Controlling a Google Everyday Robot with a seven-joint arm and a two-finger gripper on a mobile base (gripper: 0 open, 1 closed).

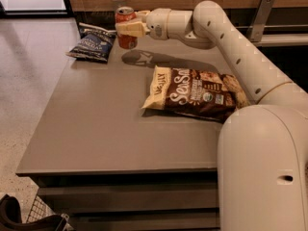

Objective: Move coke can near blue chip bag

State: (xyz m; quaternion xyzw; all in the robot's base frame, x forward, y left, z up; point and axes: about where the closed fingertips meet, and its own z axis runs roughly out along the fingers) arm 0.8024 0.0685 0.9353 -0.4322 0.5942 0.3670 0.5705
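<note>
One each — coke can [126, 16], blue chip bag [92, 43], brown bag [195, 93] — pincer [126, 29] on can.

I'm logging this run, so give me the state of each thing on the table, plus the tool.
can: upright, gripped around its middle, apparently just off the table
tool: shut on can, above the table's far side, right of the blue bag
blue bag: lying flat, crinkled, far left corner, just left of the can
brown bag: lying flat mid-table, apart from the tool
</note>
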